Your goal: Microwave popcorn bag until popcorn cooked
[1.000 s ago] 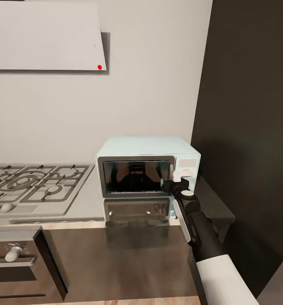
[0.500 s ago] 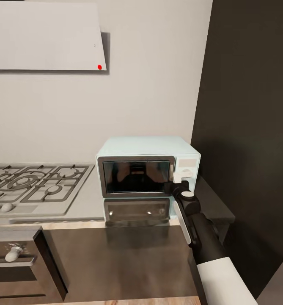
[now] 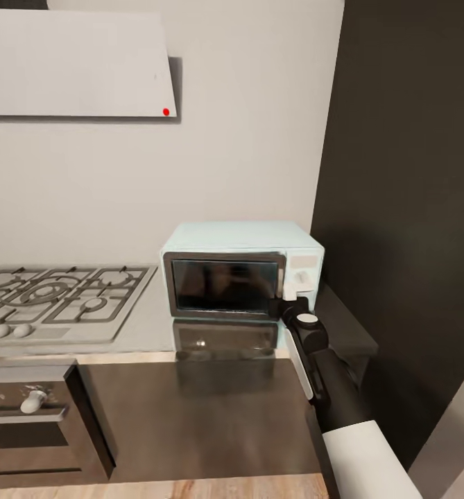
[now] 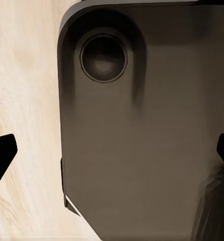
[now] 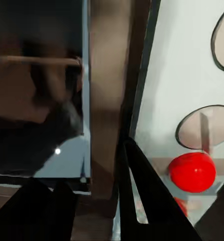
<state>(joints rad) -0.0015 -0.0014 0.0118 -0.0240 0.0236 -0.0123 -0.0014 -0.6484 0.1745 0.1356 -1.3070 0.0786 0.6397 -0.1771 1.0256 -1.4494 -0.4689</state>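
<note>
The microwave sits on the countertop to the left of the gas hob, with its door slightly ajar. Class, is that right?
Not quite. In the head view the microwave sits to the right of the gas hob, not left. It is on the countertop, door slightly ajar.

Right hand (image 3: 292,303) fingertips hidden against microwave (image 3: 242,270), microwave interior dark, contents indiscernible

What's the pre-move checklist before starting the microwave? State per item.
1. Microwave door shut: no, it is slightly ajar.
2. Right gripper at the control panel: ok, beside the white knob.
3. Red button in reach: ok, close ahead of the fingers.
4. Popcorn bag inside: cannot tell, glass too dark.
5. Right gripper open or shut: cannot tell.
6. Left gripper free: ok, open, nothing between the fingertips.
</note>
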